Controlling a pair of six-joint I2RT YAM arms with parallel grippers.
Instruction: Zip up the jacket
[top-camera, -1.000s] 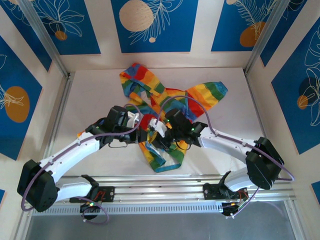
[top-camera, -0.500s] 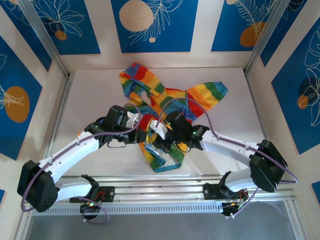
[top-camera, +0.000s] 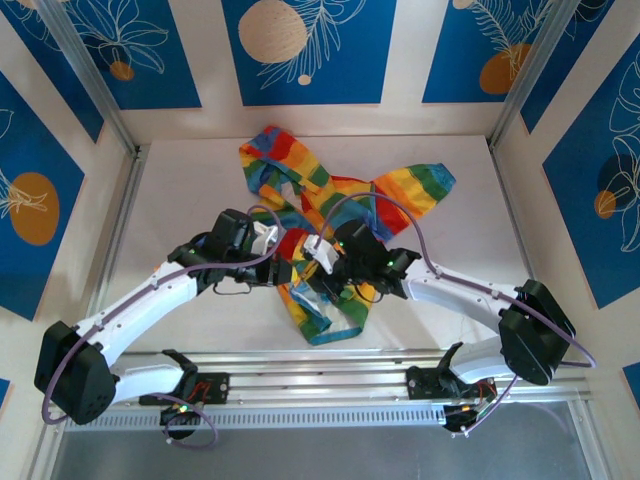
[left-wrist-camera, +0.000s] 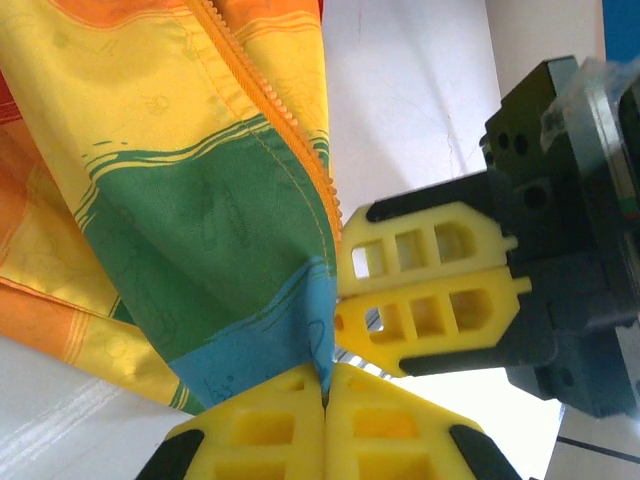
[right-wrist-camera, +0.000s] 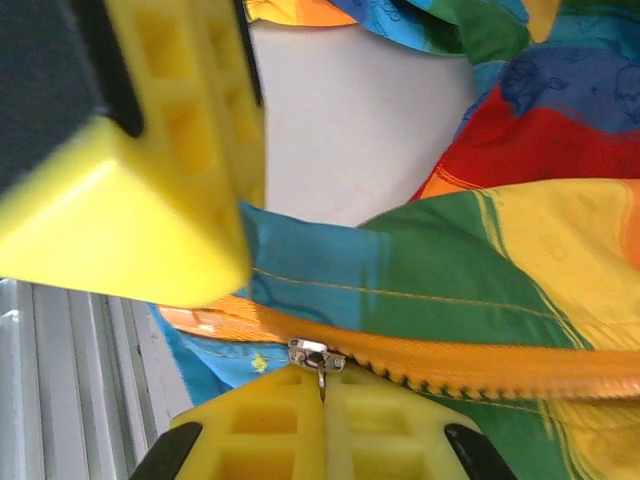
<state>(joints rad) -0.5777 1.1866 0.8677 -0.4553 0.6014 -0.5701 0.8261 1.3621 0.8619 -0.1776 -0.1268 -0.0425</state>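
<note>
Left fingers and right fingers pinch the jacket.

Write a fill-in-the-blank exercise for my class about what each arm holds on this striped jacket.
The left fingers are shut on the jacket at its ___ bottom stripe.
The right fingers pinch the silver ___ pull.
The teeth running from that pull are ___.
Missing words: blue; zipper; orange.
</note>
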